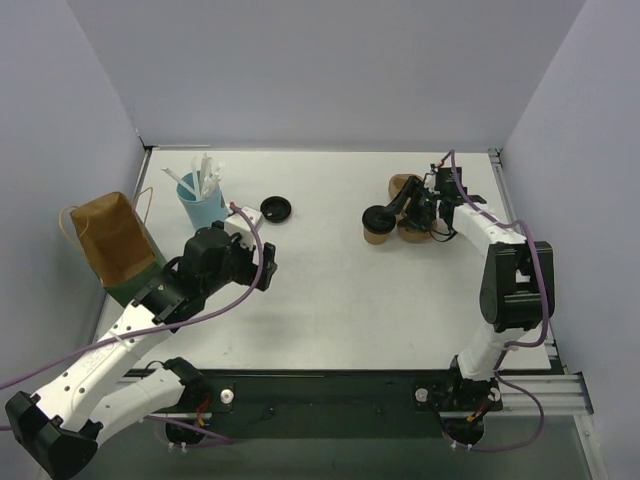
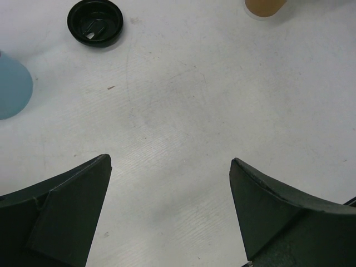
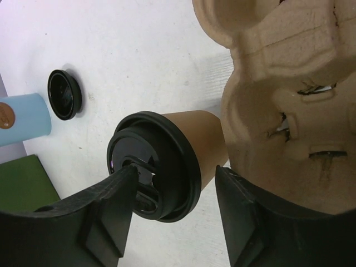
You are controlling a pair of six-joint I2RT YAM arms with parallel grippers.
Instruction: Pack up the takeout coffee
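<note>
The takeout coffee (image 1: 377,224), a tan paper cup with a black lid, stands on the table just left of the brown pulp cup carrier (image 1: 406,186). My right gripper (image 1: 398,212) is open beside it. In the right wrist view the cup (image 3: 167,161) lies between my fingers, the left fingertip (image 3: 114,200) in front of the lid, the right one next to the carrier (image 3: 278,83). I see no firm grip. My left gripper (image 1: 267,268) is open and empty over bare table (image 2: 171,161).
A loose black lid (image 1: 275,208) lies near the blue cup of white straws (image 1: 201,200). A brown paper bag (image 1: 110,235) with a green side stands at the far left. The lid (image 2: 94,22) and blue cup (image 2: 11,83) show in the left wrist view.
</note>
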